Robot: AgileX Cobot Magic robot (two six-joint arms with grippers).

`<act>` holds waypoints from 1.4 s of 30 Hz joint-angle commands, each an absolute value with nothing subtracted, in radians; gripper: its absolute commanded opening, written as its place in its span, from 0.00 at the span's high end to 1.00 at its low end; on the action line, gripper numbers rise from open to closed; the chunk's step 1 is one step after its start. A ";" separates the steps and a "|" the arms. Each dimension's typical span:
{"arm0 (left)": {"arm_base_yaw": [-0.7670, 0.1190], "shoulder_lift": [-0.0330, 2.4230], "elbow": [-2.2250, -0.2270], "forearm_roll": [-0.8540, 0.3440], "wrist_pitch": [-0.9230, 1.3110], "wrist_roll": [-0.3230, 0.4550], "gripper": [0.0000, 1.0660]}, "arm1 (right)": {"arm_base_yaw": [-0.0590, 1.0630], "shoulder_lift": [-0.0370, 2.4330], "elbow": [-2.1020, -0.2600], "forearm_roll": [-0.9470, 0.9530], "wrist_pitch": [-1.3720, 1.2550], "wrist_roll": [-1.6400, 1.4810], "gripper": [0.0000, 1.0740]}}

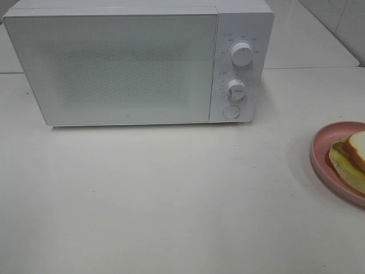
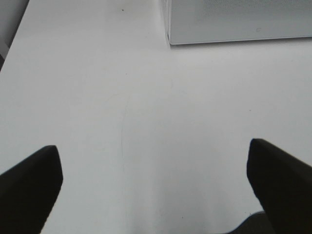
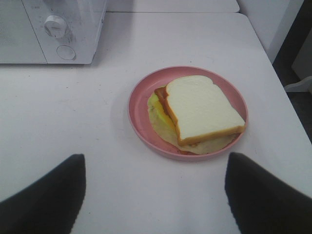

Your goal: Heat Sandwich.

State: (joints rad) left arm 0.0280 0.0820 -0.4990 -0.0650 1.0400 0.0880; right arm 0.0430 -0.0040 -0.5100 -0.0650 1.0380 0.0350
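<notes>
The sandwich [image 3: 200, 112], white bread with tan crust over green lettuce and a reddish filling, lies on a pink round plate [image 3: 141, 122]. In the high view the sandwich [image 1: 351, 160] and the plate [image 1: 322, 148] sit at the table's right edge, partly cut off. A white microwave [image 1: 137, 63] stands at the back with its door shut. My right gripper [image 3: 155, 195] hangs open short of the plate, nothing between its fingers. My left gripper [image 2: 153, 183] is open over bare table near the microwave's corner [image 2: 170, 41]. Neither arm shows in the high view.
The microwave's panel carries two round knobs [image 1: 242, 54] [image 1: 236, 89] and a round button [image 1: 230, 112] on its right side. A white table [image 1: 171, 200] spreads in front of it. The table's right edge [image 3: 273, 73] runs close past the plate.
</notes>
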 commanded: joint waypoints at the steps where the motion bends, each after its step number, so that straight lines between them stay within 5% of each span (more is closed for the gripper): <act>1: 0.023 0.028 -0.496 -0.064 1.037 0.089 0.09 | 0.036 -0.031 -0.506 -0.065 1.037 0.034 0.30; 42: 0.023 -0.030 -0.495 -0.064 1.037 0.088 0.09 | 0.036 -0.023 -0.506 -0.065 1.037 0.035 0.30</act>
